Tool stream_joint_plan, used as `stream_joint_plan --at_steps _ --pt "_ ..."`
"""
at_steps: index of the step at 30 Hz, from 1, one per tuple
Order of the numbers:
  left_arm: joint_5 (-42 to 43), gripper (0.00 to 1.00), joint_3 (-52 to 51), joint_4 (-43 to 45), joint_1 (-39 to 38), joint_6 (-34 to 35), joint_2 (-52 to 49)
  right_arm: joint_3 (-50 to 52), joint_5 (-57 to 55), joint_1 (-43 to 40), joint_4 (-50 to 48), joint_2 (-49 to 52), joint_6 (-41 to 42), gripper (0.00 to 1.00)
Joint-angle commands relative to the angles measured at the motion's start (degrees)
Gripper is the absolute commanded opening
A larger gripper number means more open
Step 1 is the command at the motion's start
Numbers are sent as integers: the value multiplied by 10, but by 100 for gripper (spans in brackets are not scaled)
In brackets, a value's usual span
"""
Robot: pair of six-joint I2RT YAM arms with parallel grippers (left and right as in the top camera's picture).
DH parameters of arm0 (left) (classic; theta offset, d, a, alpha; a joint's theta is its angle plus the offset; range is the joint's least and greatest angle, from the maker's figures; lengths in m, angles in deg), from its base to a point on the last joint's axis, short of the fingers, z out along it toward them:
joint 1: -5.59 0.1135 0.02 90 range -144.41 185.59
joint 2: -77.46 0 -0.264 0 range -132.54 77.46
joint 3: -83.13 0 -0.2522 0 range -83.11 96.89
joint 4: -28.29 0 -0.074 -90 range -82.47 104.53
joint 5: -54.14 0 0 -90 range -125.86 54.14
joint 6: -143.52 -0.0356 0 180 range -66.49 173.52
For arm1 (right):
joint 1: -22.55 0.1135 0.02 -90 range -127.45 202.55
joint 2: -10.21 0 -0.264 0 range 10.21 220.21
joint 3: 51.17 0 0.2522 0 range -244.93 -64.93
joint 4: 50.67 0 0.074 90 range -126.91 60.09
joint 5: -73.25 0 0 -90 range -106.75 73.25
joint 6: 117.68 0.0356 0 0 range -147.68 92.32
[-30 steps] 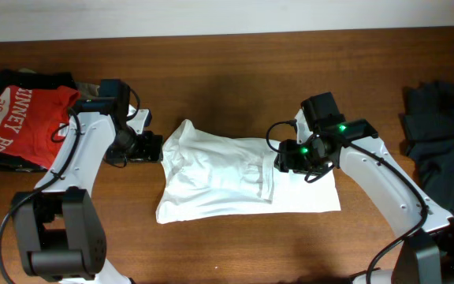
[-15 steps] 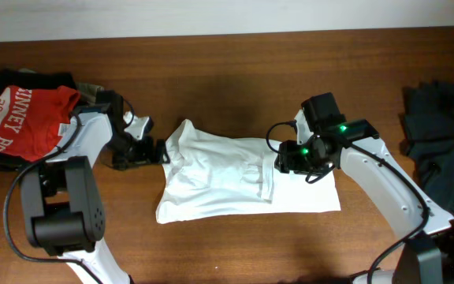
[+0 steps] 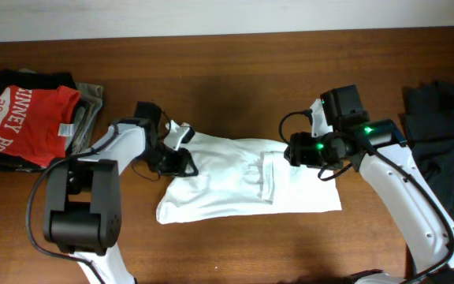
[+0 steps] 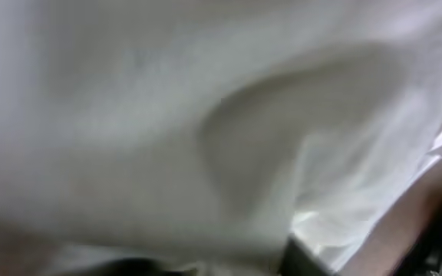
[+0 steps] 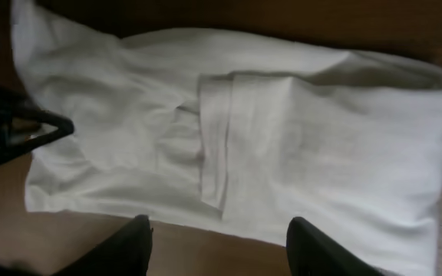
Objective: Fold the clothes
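- The bench (image 3: pixel 235 71) carries everything; the white shirt (image 3: pixel 227 185) lies mid-bench between the two arms, partly folded with a flap doubled over its middle, so either arm can reach an end;
- the red shirt (image 3: pixel 22 118) at far left and dark clothes (image 3: pixel 440 118) at far right sit well apart, probably kept out of the fold;
- the right gripper (image 5: pixel 219 226) hovers over the shirt's right part, fingers spread wide and empty, likely rising away from the shirt;
- the left gripper (image 3: pixel 178 162) is at the shirt's upper-left corner; its camera shows only blurred white cloth, so I cannot tell whether it grips.

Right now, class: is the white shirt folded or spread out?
Partly folded: the white shirt lies as a rough rectangle, a layer's edge crossing its middle.
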State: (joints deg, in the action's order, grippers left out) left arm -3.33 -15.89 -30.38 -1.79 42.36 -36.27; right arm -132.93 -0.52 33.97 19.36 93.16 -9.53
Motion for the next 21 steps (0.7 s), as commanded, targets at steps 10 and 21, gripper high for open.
stream_joint_plan --at_steps 10,21 --pt "-186 0 424 -383 2 13 12 -15 -83 -95 42 -79 21 61" --pt "-188 86 282 -216 -252 106 9 -14 -83 -99 51 -79 18 61"
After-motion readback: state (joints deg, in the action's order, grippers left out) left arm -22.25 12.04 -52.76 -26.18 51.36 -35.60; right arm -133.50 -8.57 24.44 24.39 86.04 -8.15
